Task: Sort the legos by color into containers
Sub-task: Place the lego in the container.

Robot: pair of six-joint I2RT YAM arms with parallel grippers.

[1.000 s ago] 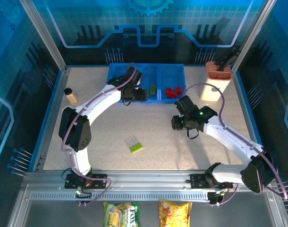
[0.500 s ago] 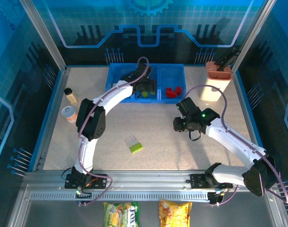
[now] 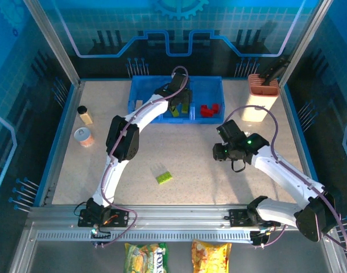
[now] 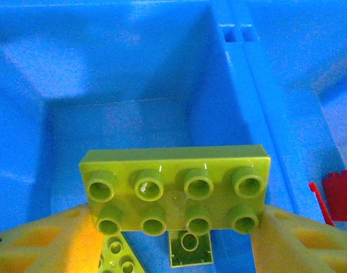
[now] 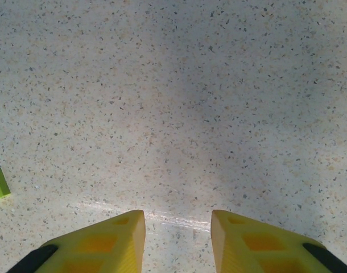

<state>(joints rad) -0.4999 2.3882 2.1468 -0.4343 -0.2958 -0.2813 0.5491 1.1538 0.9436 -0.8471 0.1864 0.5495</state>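
Over the middle compartment (image 4: 122, 131), the left gripper (image 4: 174, 230) pinches a lime green brick (image 4: 174, 182); the right gripper (image 5: 178, 230) sits parted, empty.

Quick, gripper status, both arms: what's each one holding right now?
Left gripper: closed on a lime green lego over the blue tray.
Right gripper: open, empty, above the table.

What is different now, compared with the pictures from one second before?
The left pincer, shut on a lime green brick, swung back and slightly right, from the tray's front edge to above its middle compartment. The right pincer drifted slightly toward the near right. The loose green brick on the table and the red bricks stayed in place.
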